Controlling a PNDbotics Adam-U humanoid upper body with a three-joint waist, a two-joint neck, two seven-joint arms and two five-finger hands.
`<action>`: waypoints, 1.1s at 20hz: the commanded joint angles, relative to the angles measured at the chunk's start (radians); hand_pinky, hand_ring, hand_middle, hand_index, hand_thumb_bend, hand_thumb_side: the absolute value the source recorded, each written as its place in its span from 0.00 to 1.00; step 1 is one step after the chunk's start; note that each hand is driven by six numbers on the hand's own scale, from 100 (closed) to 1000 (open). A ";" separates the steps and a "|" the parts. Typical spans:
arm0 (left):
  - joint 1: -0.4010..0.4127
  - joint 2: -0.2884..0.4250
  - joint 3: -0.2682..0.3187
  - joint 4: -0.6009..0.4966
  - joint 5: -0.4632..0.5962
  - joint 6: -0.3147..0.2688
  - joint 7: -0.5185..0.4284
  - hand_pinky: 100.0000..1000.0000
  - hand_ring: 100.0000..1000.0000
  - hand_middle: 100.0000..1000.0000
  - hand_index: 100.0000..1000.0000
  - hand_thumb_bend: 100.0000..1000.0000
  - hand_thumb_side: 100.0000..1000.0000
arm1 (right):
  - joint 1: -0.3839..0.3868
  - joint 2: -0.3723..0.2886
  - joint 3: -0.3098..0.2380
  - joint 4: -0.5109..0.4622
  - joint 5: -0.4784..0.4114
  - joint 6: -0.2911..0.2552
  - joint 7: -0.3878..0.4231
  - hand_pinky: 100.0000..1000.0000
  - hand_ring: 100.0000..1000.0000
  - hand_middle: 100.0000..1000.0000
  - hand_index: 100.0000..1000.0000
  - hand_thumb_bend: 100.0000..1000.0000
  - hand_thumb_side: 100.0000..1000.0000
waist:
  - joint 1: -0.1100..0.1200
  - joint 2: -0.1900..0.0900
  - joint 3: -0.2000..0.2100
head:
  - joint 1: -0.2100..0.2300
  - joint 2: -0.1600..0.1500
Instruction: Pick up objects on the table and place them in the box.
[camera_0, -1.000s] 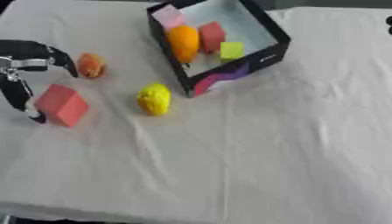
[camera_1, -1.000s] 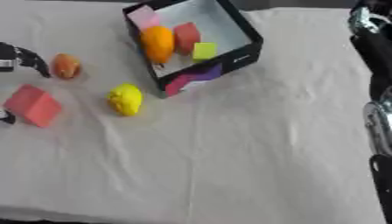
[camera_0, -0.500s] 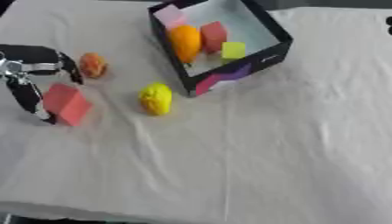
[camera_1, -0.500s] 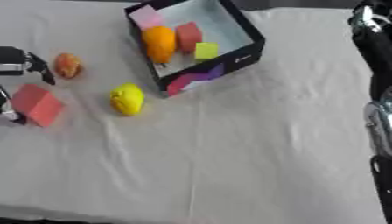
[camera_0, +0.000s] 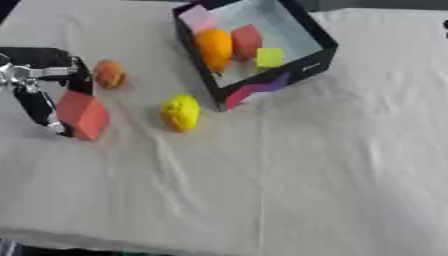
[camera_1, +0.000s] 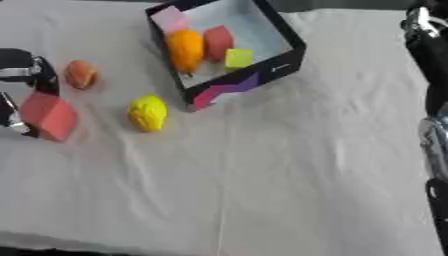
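Observation:
A red block (camera_0: 82, 115) lies on the white cloth at the left. My left hand (camera_0: 39, 75) is curled round it: one finger (camera_0: 38, 107) lies against its left side and another (camera_0: 82, 80) against its top corner. A small orange round thing (camera_0: 109, 73) sits just beyond the hand. A yellow lumpy fruit (camera_0: 180, 112) rests in front of the black box (camera_0: 319, 52). The box holds an orange (camera_0: 214, 47), a red block (camera_0: 247, 41), a yellow-green block (camera_0: 269, 57) and a pink block (camera_0: 197, 19). My right hand (camera_1: 430, 50) shows only as dark parts at the right edge.
The white cloth (camera_0: 289, 175) covers the whole table, with wide bare room in the middle and at the right. The table's front edge runs along the bottom of the view. The box stands tilted, its coloured corner (camera_0: 254, 92) nearest the yellow fruit.
My left hand has moved right and closed onto the red block, which shifted slightly right. The right arm has stayed where it was.

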 joint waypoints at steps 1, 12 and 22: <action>-0.045 0.059 0.045 -0.114 0.043 0.034 0.011 0.50 0.49 0.42 0.51 0.54 0.00 | -0.017 -0.015 -0.011 -0.015 -0.003 -0.006 0.000 0.76 0.66 0.63 0.78 0.00 0.30 | 0.004 -0.021 0.003 | -0.008 0.004; -0.474 -0.213 -0.006 0.016 0.023 0.112 -0.087 0.46 0.48 0.42 0.50 0.52 0.00 | -0.029 -0.001 0.000 -0.014 -0.002 -0.009 0.010 0.76 0.67 0.63 0.78 0.00 0.30 | 0.005 -0.028 0.007 | 0.007 0.009; -0.614 -0.485 0.003 0.369 -0.286 0.025 0.021 0.53 0.52 0.46 0.56 0.66 0.00 | -0.085 0.038 0.033 -0.021 -0.007 -0.004 0.043 0.76 0.67 0.64 0.78 0.00 0.30 | 0.003 -0.003 -0.040 | 0.063 -0.010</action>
